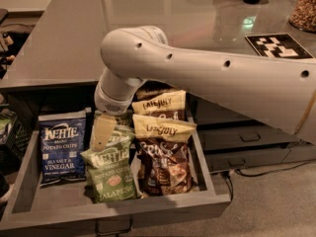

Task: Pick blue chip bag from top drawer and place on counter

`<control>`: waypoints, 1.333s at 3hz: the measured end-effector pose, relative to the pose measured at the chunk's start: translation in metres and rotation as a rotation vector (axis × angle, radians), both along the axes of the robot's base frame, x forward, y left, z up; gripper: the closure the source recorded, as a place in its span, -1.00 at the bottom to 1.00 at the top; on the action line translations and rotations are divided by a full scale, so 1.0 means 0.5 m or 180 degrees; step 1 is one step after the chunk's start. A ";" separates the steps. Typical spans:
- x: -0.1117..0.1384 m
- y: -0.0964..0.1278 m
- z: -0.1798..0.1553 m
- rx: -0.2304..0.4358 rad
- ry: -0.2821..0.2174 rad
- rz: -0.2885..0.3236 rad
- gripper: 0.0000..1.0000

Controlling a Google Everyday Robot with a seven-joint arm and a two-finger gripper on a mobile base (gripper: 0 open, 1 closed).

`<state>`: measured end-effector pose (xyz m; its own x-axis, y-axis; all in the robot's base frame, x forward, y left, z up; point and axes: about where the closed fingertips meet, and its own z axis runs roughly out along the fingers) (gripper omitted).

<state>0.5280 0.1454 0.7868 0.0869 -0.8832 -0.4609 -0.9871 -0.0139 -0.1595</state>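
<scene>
Jaws first: whether they stand apart or together cannot be told, since the gripper [103, 132] shows only as a pale tip below the wrist, pointing down over the green jalapeno bags [111, 174] in the middle of the drawer; it holds nothing that can be seen.

By size, then: the counter [74, 38] spreads wide and glossy across the top of the view, with a black-and-white marker [278, 46] lying at its right; the arm [222, 78] reaches in from the right and bends down at the counter's front edge; the top drawer [29, 177] stands pulled out below it, full of snack bags; the Late July bags [160, 127] fill its right side, stacked over a dark brown bag; the blue chip bag [62, 149] stands upright, face forward, in the left part of the drawer, just beside the green bags and left of the gripper, apart from it.

Judging from its look, the blue bag is light, puffed and crinkly, with a slick film that may slide or collapse under a pinch, and its contents will crush if squeezed hard; a sealed top or bottom edge, or a raised fold of film, seems the best hold; the gripper needs to shift left and come down onto it, taking care not to snag the neighbouring green bag.
</scene>
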 end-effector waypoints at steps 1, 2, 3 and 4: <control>0.002 0.098 -0.061 0.0013 0.0149 0.0144 -1.00; 0.001 0.101 -0.063 0.0011 0.0154 0.0151 -1.00; 0.009 0.117 -0.079 0.0070 0.0085 0.0153 -1.00; 0.052 0.131 -0.106 0.0088 0.0035 0.0075 -1.00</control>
<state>0.5541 0.2109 0.7339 0.1023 -0.8679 -0.4862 -0.9882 -0.0329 -0.1493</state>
